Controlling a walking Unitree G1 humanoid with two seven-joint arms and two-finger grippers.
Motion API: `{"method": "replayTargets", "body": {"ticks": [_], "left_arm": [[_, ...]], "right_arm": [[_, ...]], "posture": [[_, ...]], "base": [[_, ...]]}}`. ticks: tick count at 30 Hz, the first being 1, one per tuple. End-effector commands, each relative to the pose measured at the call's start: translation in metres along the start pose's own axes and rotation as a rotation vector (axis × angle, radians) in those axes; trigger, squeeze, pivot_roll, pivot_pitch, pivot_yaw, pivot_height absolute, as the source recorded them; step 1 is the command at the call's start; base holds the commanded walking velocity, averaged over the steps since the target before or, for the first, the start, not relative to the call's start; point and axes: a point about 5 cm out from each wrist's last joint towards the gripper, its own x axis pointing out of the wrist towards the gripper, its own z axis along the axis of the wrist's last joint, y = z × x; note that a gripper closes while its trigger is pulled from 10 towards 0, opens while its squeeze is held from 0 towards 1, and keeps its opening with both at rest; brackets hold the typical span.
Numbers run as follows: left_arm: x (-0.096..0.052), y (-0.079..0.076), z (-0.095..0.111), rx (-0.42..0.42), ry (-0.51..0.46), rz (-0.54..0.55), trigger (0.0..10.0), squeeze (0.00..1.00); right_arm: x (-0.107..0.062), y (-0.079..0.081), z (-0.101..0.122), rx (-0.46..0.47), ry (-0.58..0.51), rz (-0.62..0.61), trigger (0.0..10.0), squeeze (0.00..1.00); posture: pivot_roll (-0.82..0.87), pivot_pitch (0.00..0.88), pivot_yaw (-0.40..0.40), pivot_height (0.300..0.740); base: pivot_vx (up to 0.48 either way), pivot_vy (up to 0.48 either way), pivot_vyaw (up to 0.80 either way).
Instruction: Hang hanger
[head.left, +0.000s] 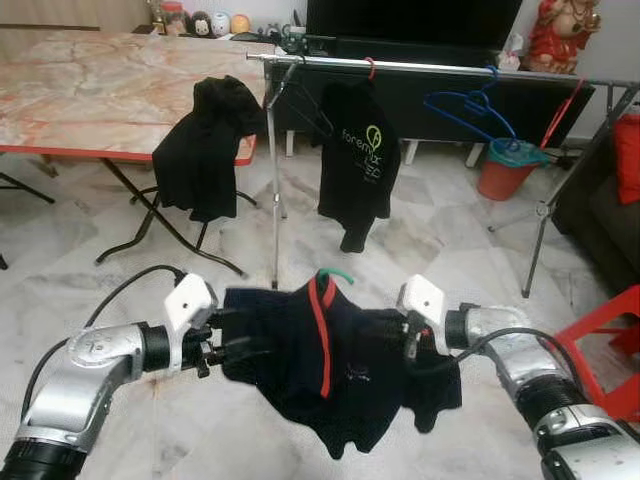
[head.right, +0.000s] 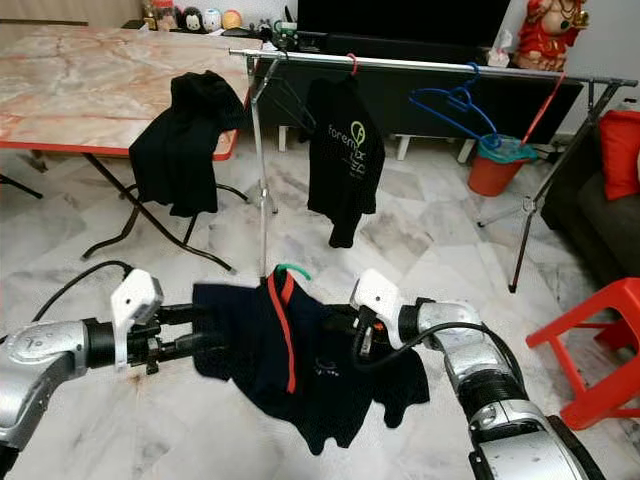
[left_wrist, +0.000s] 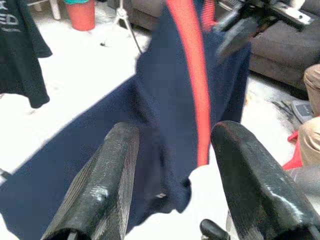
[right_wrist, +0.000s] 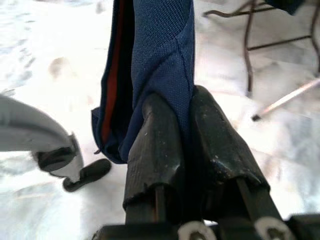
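Note:
A navy shirt (head.left: 330, 365) with a red stripe hangs on a green hanger, whose hook (head.left: 336, 273) pokes up at the collar. I hold it low in front of me, between both arms. My right gripper (right_wrist: 175, 102) is shut on a fold of the shirt's right shoulder. At the shirt's left edge my left gripper (head.left: 243, 335) is open, its fingers (left_wrist: 117, 165) spread with the cloth just beyond them. The clothes rail (head.left: 440, 68) runs across the back, well above and beyond the shirt.
On the rail hang a black printed shirt (head.left: 357, 160) and an empty blue hanger (head.left: 468, 105). A black garment (head.left: 207, 140) drapes over the marble table's corner (head.left: 100, 95). An orange bucket (head.left: 505, 172), a red stool (head.left: 612, 335) and a sofa stand at the right.

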Motion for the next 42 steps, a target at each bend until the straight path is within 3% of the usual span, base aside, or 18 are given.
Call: {"method": "replayTargets", "body": {"ticks": [1,6,15,20,27,42], "left_arm": [[-0.003,0.004,0.001,0.03,0.033,-0.003,10.0,0.0],[-0.004,0.003,-0.007,0.071,0.126,-0.044,10.0,0.0],[0.003,-0.01,-0.008,0.063,0.121,-0.183,10.0,0.0],[0.002,-0.015,-0.009,0.059,0.133,-0.234,10.0,0.0],[0.012,-0.026,-0.015,0.043,0.154,-0.301,10.0,0.0],[0.037,-0.035,-0.021,0.043,0.142,-0.302,10.0,0.0]], "right_arm": [[-0.005,-0.004,0.01,-0.03,-0.032,0.029,10.0,0.0],[-0.007,0.007,0.003,-0.039,0.013,0.177,10.0,0.0],[-0.004,0.02,0.0,-0.049,0.034,0.321,10.0,0.0],[-0.002,0.021,0.0,-0.055,0.038,0.333,10.0,0.0],[0.004,0.022,0.004,-0.07,0.026,0.342,10.0,0.0],[0.018,0.027,0.012,-0.09,-0.014,0.361,10.0,0.0]], "posture": [[-0.02,0.0,-0.07,0.74],[-0.01,0.0,-0.074,0.74],[0.0,0.0,-0.086,0.74],[0.01,0.0,-0.09,0.74],[0.01,0.0,-0.095,0.74],[0.0,0.0,-0.085,0.74]], "base": [[0.0,0.0,0.0],[0.0,0.0,0.0],[0.0,0.0,0.0],[0.0,0.0,0.0],[0.0,0.0,0.0],[0.0,0.0,0.0]]}}
